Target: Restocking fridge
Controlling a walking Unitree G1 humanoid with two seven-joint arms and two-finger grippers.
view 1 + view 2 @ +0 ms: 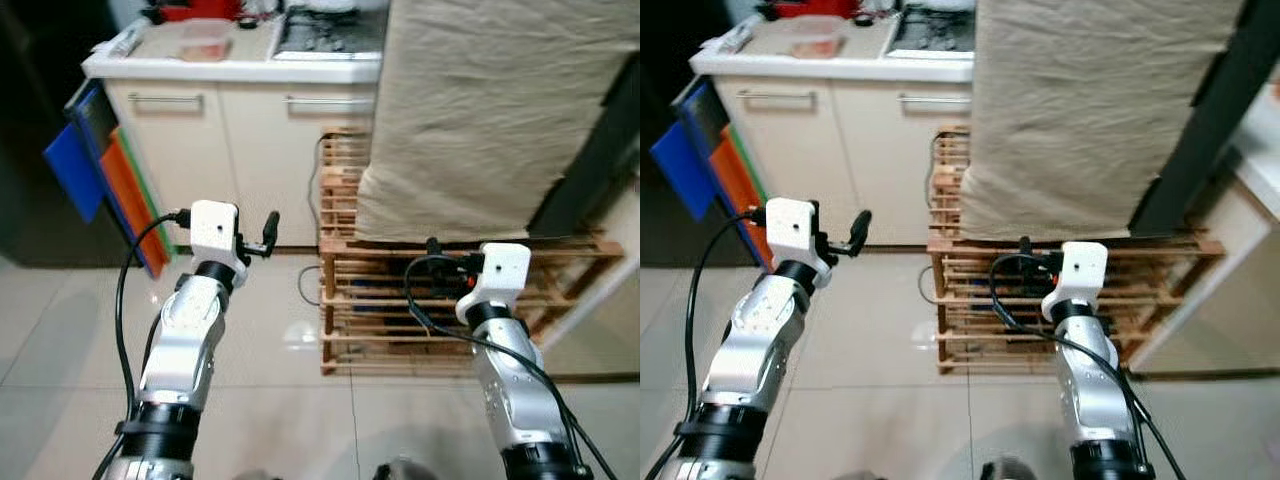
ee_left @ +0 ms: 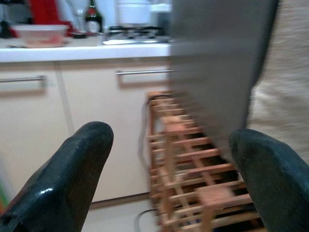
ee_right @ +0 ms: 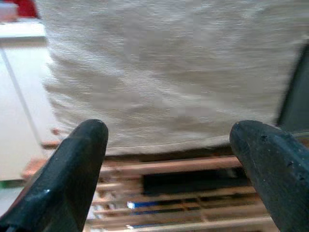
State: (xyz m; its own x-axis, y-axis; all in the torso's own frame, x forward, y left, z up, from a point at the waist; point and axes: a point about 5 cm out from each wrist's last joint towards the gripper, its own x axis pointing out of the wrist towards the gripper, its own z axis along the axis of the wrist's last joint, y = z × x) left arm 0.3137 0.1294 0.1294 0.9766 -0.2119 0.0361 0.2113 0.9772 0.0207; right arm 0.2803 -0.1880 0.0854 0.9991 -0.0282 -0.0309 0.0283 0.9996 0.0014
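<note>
Above the pale tile floor (image 1: 80, 340), the left claw (image 2: 166, 179) and right claw (image 3: 169, 169) hang spread, holding nothing. The left wrist view shows bottles behind the bench's (image 1: 230, 68) clear tub (image 1: 203, 40). A beige cloth (image 1: 480, 110) drapes the fridge on the wooden rack (image 1: 370, 300).

Head pair above, one camera on each wrist

The two head views look forward and down from above both arms, taking in the tiled floor (image 1: 60, 330), the wooden rack (image 1: 400, 320) under the cloth-covered fridge (image 1: 480, 110), and the far kitchen counter (image 1: 230, 68). The left wrist view looks low and level past its fingers (image 2: 72, 174) at the counter and rack. The right wrist view sits close to the cloth and rack (image 3: 193, 166), which all four views share.
</note>
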